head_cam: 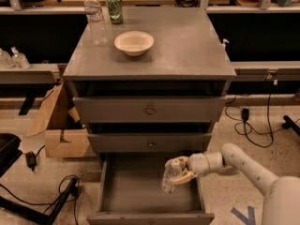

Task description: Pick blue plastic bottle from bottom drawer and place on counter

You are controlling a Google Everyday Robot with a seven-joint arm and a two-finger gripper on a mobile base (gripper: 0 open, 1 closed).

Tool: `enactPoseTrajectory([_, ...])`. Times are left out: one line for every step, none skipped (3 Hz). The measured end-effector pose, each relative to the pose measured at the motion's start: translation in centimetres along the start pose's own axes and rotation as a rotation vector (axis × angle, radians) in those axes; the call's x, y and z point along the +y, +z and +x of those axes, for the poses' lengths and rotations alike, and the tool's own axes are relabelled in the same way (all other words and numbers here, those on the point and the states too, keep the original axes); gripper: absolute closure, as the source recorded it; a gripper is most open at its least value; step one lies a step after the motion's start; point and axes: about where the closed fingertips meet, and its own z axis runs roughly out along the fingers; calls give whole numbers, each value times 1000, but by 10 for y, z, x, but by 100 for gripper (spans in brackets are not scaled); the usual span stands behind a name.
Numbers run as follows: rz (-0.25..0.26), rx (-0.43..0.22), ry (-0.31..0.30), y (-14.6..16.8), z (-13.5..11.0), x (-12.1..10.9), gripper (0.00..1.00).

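The blue plastic bottle [170,176], small and clear with a white cap and pale label, is held upright in my gripper [180,170], over the right part of the open bottom drawer [140,191]. The fingers [183,176] are shut on it. My white arm [243,165] reaches in from the lower right. The grey counter [187,46] tops the three-drawer cabinet, well above the gripper.
On the counter stand a taller clear bottle with red-white label [95,17], a green can [115,7] and a cream bowl [134,42]. The two knobbed upper drawers [149,109] are closed. A cardboard box [58,125] and cables lie on the floor to the left.
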Motion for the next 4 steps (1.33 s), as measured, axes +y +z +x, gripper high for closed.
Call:
enactPoseTrajectory([71,-1,4,-26,-70,-18,100])
enactPoseTrajectory([141,32,-6,-54,-146,-40,100])
enactPoseTrajectory([195,74,-16,-78,-204,-53,100])
enactPoseTrajectory([226,127,-13,-96,-240,-59,100])
